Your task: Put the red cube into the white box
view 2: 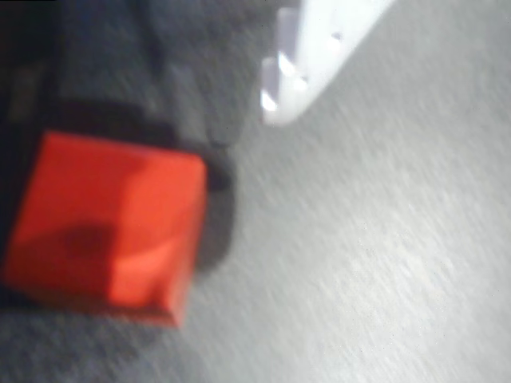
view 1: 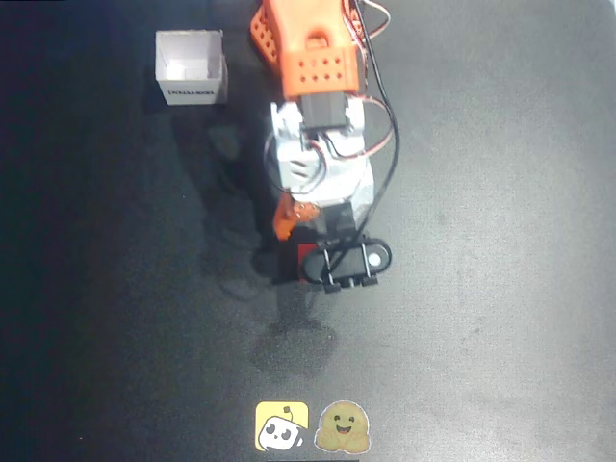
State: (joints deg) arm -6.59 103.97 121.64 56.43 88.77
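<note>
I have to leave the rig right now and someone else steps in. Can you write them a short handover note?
Gripper: low over the table, at the red cube; the wrist view shows the cube close up and blurred. The jaws are not yet closed on it.
White box: upper left in the overhead view, open, nothing seen inside, well apart from the arm.
Under way: the approach to the cube.
Left: secure the grasp, lift, carry to the box, release inside.
</note>
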